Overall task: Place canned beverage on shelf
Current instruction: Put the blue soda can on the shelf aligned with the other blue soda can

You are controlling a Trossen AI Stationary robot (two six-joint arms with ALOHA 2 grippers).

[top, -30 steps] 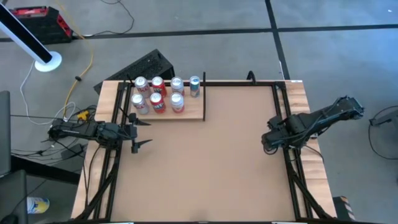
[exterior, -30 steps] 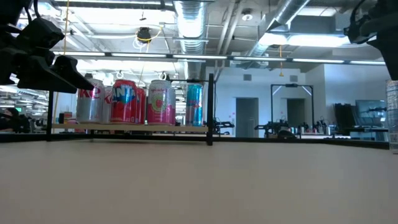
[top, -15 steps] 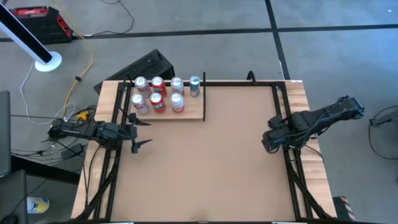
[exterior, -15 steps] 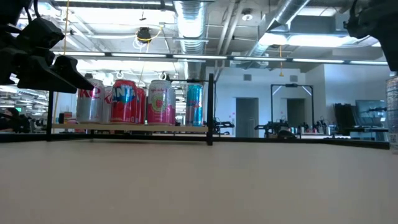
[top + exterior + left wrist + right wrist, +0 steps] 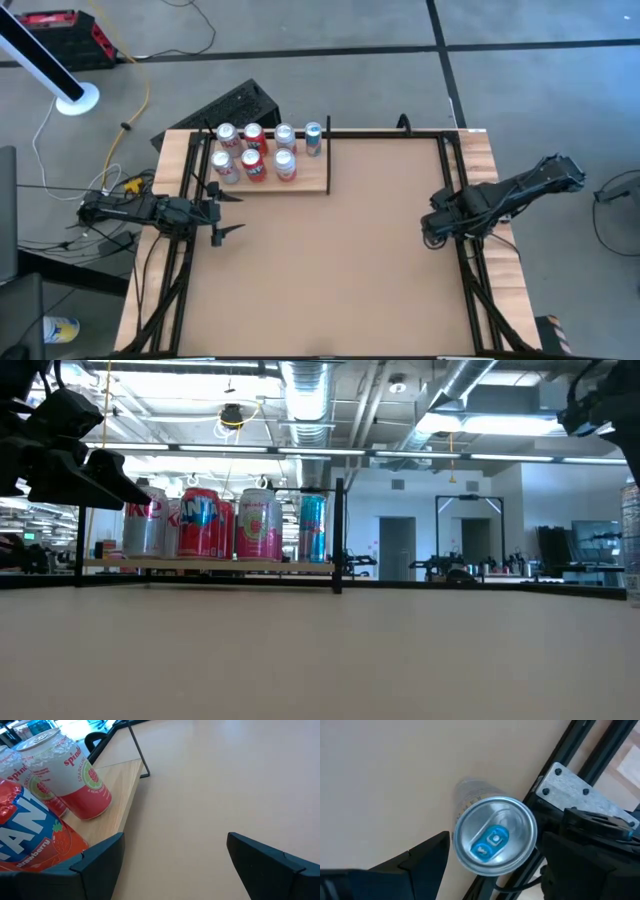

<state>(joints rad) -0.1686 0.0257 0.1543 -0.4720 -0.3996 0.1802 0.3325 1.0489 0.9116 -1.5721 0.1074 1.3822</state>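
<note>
A silver can with a blue tab (image 5: 495, 837) stands upright on the tabletop by the right edge frame. It also shows at the edge of the low view (image 5: 631, 540). My right gripper (image 5: 495, 851) is open above it, one finger on either side of the can's top; in the high view my right gripper (image 5: 434, 230) hides the can. The pale wood shelf (image 5: 305, 182) at the far left carries several upright cans (image 5: 255, 158). My left gripper (image 5: 229, 213) waits open just near of the shelf, beside the cans (image 5: 75, 780).
Black frame rails (image 5: 468, 275) run along the table's left and right edges, and a metal bracket (image 5: 570, 790) sits close beside the silver can. The shelf's thin black upright (image 5: 339, 535) stands at its right end. The brown tabletop (image 5: 330, 270) lies between the arms.
My right gripper has shifted slightly toward the table's near edge over the silver can, staying open. The can and the left arm have kept still.
</note>
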